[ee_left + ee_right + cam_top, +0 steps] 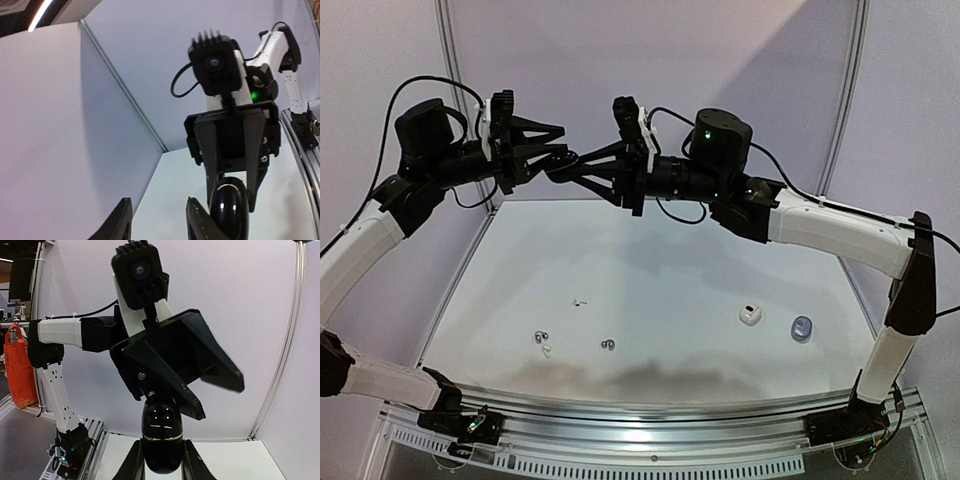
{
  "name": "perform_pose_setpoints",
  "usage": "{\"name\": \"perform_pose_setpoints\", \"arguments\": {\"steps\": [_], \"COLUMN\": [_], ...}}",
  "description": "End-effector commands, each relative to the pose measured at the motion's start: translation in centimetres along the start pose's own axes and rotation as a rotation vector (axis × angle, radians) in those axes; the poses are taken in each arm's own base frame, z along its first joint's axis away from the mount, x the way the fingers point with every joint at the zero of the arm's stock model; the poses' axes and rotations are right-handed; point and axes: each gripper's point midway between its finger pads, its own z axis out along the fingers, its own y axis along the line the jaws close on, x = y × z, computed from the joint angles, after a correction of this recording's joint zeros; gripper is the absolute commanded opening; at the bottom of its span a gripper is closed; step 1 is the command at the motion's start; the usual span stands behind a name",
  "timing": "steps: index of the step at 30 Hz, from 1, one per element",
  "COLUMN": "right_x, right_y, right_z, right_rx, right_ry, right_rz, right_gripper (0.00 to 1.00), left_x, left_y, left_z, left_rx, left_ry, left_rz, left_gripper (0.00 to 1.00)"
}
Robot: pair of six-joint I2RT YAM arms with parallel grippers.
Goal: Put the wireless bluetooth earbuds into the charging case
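Status: right gripper (163, 442) clamped on black case (161, 425), high above table (670, 260); lid apparently closed. Opposite, left gripper (159, 202) parted, empty, one finger beside case. All visible earbuds (580, 300) scattered on table; white case (750, 314) apart. Remaining, likely: open lid, seat earbuds.

A white table (660, 270) with a straight far edge fills the middle of the overhead view, and a slotted metal rail (650, 408) runs along its near edge. Pale lilac wall panels (670, 60) close in the back and sides, joined by slim silvery posts (448, 80) that rise from the table's far corners. Off to the side in the right wrist view, an orange-red bag (19, 370) hangs beyond the enclosure above a grey floor (20, 440), and the left wrist view catches a bright ceiling light strip (41, 14) over the top of a panel.
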Motion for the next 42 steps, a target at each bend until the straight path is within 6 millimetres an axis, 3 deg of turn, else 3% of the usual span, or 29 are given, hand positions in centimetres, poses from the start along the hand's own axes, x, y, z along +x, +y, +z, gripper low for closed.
{"name": "perform_pose_setpoints", "arguments": {"steps": [1,4,6,11,13,17,24,31,42], "right_x": [1.2,1.6,1.6,1.1,0.7,0.3,-1.2,-0.9,-0.7], "right_y": [-4.3,-5.6,-6.4,-6.7,-6.2,-5.6,-4.7,-4.7,-4.6], "right_z": [-0.5,-1.2,-1.9,-2.5,-2.5,-2.7,-3.0,-2.7,-2.6], "right_rx": [0.146,0.194,0.22,0.183,0.151,0.121,0.079,0.072,0.064], "right_ry": [0.025,0.036,0.031,-0.022,-0.045,-0.07,-0.136,-0.136,-0.133], "right_rz": [0.075,0.119,0.14,0.19,0.183,0.174,0.149,0.161,0.162], "right_gripper": [0.0,0.0,0.0,0.0,0.0,0.0,0.0,0.0,0.0], "left_x": [1.6,2.6,3.1,2.9,2.6,3.0,2.5,1.3,1.1], "left_y": [1.6,4.7,4.9,-0.7,-1.5,-0.4,-0.4,-0.5,0.1], "left_z": [-0.3,-1.8,-2.5,-2.6,-2.4,-0.9,1.0,2.2,3.1], "left_rx": [-0.109,-0.176,-0.121,0.234,0.295,0.244,0.261,0.279,0.262], "left_ry": [0.079,0.101,0.102,0.029,-0.011,-0.006,-0.028,-0.063,-0.076], "left_rz": [-0.057,-0.172,-0.256,-0.486,-0.539,-0.547,-0.604,-0.59,-0.598], "left_gripper": [0.49,0.66,0.73,0.77,0.76,0.72,0.66,0.5,0.34]}}
